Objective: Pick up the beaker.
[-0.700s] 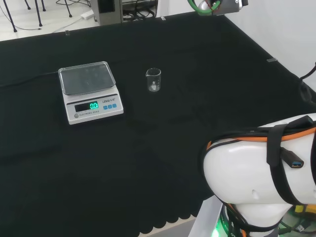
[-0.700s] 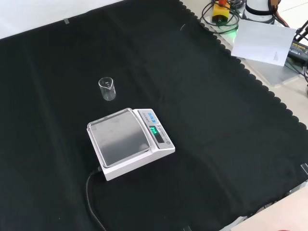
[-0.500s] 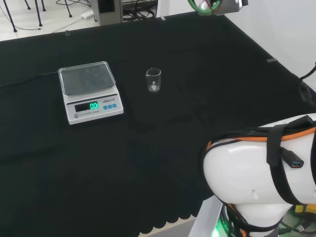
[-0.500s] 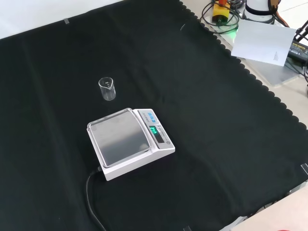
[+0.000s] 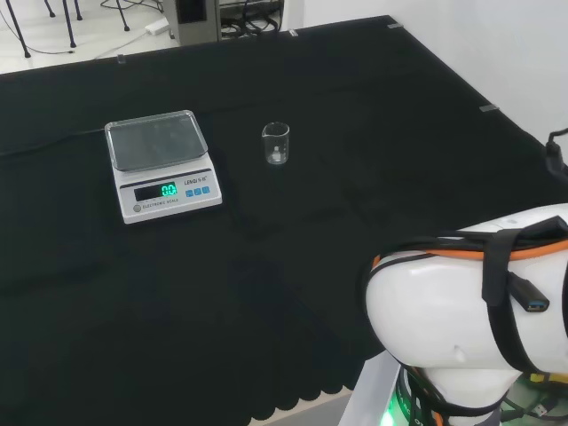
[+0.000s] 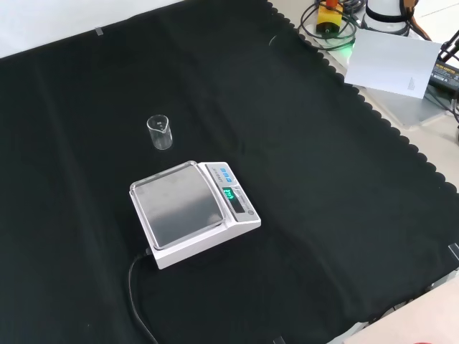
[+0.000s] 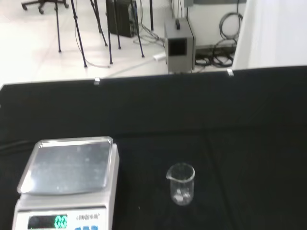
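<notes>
Hand: its state, spread or closed, cannot be told. The wrist view faces the beaker (image 7: 181, 184) across bare cloth (image 7: 249, 143), so the beaker stands apart from the wrist camera. Its place relative to the hand cannot be told more closely.

Beaker: small, clear, standing upright on the cloth with its long axis vertical and its mouth up. In the wrist view the pouring lip sits on the rim side facing the scale (image 7: 67, 182). The head view and the front view do not resolve the lip. Whether anything is inside cannot be told.

Position, head view: the beaker (image 5: 276, 145) stands in the far half of the cloth (image 5: 266, 284), near its middle line, just right of the scale (image 5: 162, 165) and not touching it. The arm's white link (image 5: 461, 319) stands over the near right corner, well apart from the beaker.

Position, front view: the beaker (image 6: 160, 133) stands beyond the scale (image 6: 192, 213), well in from the scalloped edge (image 6: 401, 140). A black cable (image 6: 136, 301) runs from the scale toward the near edge.

Wrist view, additional: beyond the far edge of the cloth, a grey box (image 7: 178, 45) stands on the floor.
</notes>
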